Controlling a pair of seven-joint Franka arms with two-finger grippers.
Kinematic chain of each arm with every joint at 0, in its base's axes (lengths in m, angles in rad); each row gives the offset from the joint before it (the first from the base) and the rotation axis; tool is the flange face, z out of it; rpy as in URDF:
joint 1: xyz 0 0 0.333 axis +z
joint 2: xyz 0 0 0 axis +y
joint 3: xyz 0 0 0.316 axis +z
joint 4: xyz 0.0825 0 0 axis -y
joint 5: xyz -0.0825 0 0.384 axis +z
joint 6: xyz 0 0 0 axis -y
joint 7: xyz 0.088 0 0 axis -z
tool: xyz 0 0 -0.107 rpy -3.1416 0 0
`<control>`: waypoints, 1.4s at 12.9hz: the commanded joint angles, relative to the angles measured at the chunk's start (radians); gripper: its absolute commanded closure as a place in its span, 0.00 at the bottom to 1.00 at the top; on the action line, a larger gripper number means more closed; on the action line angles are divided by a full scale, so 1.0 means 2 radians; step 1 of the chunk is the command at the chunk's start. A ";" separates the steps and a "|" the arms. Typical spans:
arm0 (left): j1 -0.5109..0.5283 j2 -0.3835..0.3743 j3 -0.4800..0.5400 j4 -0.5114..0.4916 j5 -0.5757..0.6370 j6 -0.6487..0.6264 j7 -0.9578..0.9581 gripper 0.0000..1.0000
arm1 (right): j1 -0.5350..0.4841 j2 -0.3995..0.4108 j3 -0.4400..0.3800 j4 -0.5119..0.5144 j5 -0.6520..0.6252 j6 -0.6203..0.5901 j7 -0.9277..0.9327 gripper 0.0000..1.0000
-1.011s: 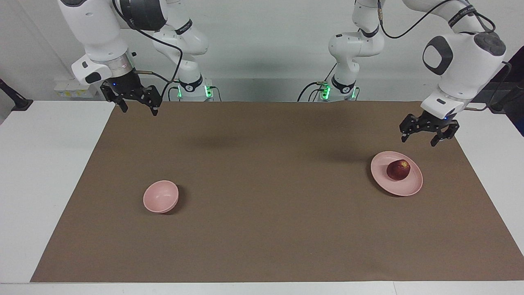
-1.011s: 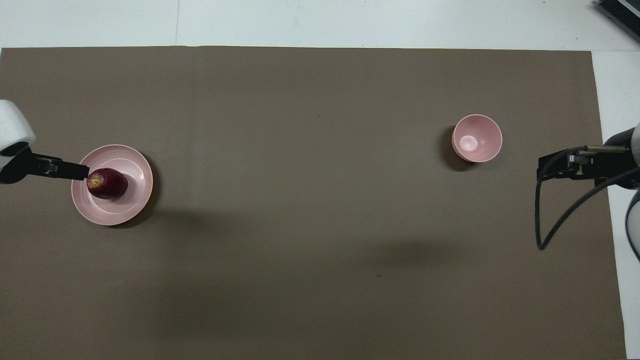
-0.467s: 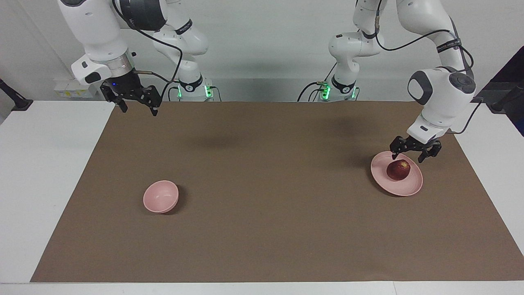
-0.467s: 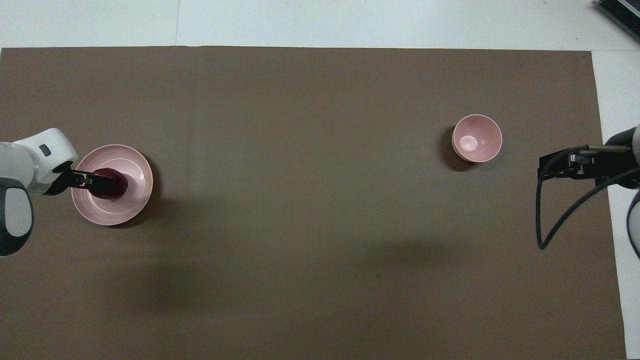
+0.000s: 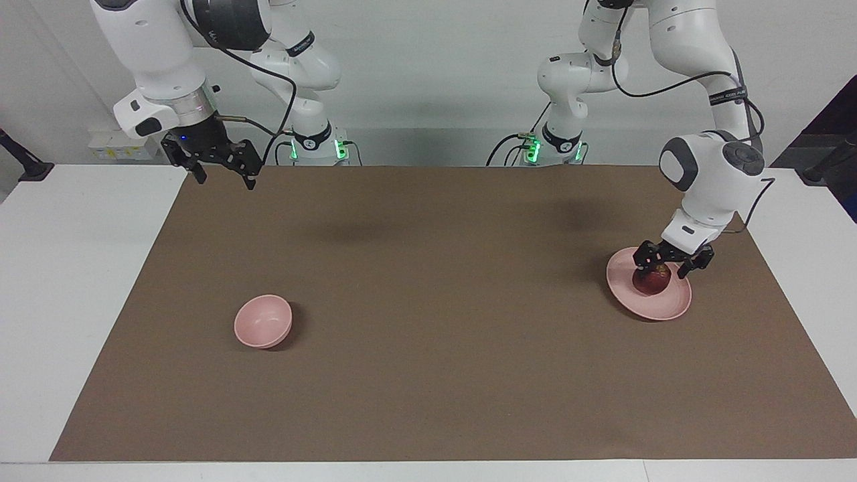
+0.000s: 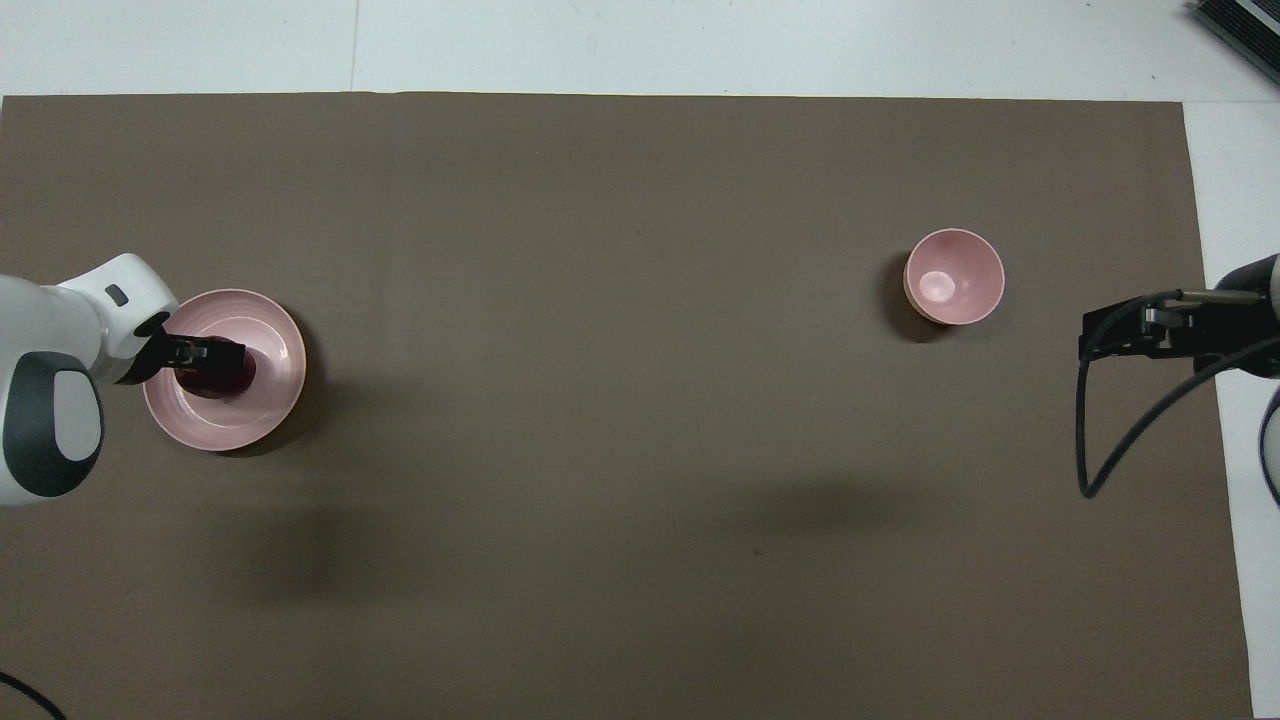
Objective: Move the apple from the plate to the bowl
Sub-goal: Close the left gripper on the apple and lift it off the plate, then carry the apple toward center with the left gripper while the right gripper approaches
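Right end effector (image 5: 219,169): hangs high over the mat's (image 5: 428,375) corner at the right arm's end of the desk (image 5: 60,281), fingers spread wide and holding nothing; this arm waits.
Bowl (image 5: 263,322): stands upright and empty on the mat, toward the right arm's end, farther from the robots than the right end effector's corner and well apart from the plate.
Plate (image 5: 673,308): lies flat on the mat at the left arm's end, the apple on it.
Apple (image 5: 651,282): sits on the plate, near the plate's middle.
Left end effector (image 5: 671,264): low over the apple, fingers wide, one at each side of the fruit's top; no grip shows yet.
Step in hand: the grasp. I judge it best to sink a little more so the fingers bracket the apple's widest part, centre on it, then close gently and lift straight up, so the round fruit does not roll and the plate does not slide.
Hard to make out: from overhead the left end effector covers much of the apple; whether a fingertip already touches its skin cannot be told.
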 commanded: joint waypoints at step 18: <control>-0.045 -0.060 -0.014 0.057 -0.135 -0.102 -0.024 0.98 | 0.090 0.051 0.006 -0.035 0.368 0.061 0.434 0.00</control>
